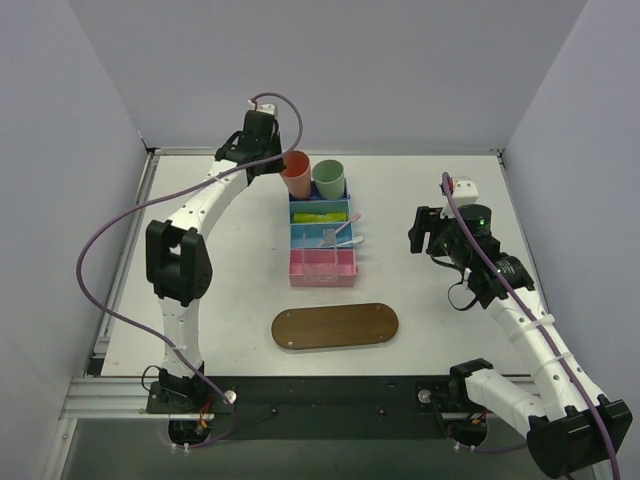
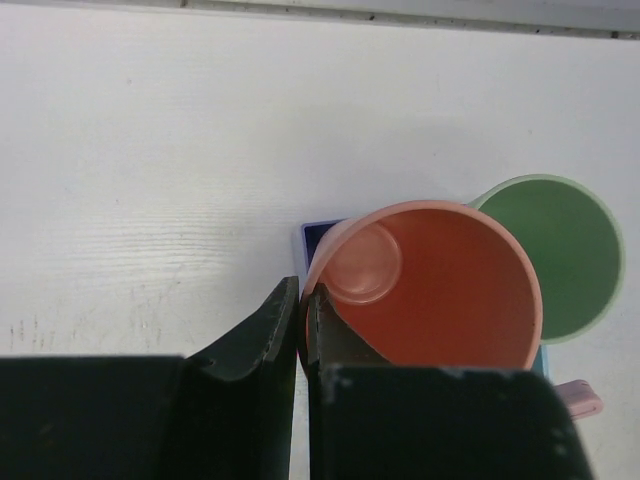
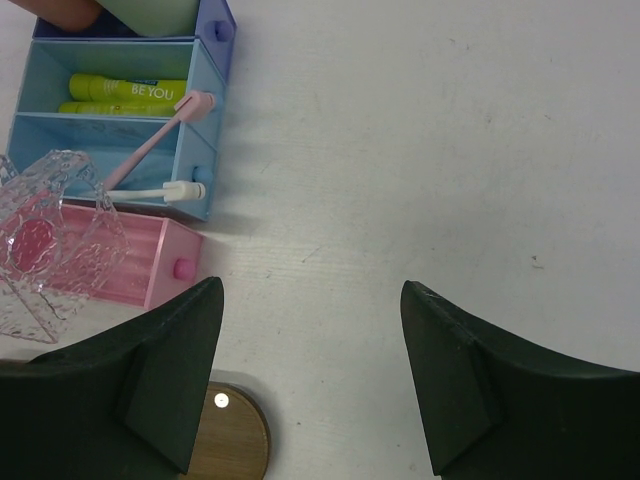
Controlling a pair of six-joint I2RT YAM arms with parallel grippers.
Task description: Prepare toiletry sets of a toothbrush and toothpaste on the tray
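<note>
My left gripper (image 2: 303,305) is shut on the rim of a salmon cup (image 2: 450,290), one finger inside the wall and one outside. In the top view this gripper (image 1: 281,165) and cup (image 1: 296,174) are at the far end of the bin row. Two yellow-green toothpaste tubes (image 3: 125,94) lie in a light-blue bin (image 1: 320,212). A pink toothbrush (image 3: 150,145) and a white toothbrush (image 3: 160,192) stick out over the bins' right side. The dark wooden tray (image 1: 335,326) lies bare near the front. My right gripper (image 3: 310,300) hangs open over bare table, right of the bins.
A mint-green cup (image 1: 328,179) stands right beside the salmon one. A clear plastic holder (image 3: 50,240) rests over the pink bin (image 1: 322,265). The tray's end (image 3: 230,440) shows just below my right gripper's left finger. Grey walls enclose the table on three sides.
</note>
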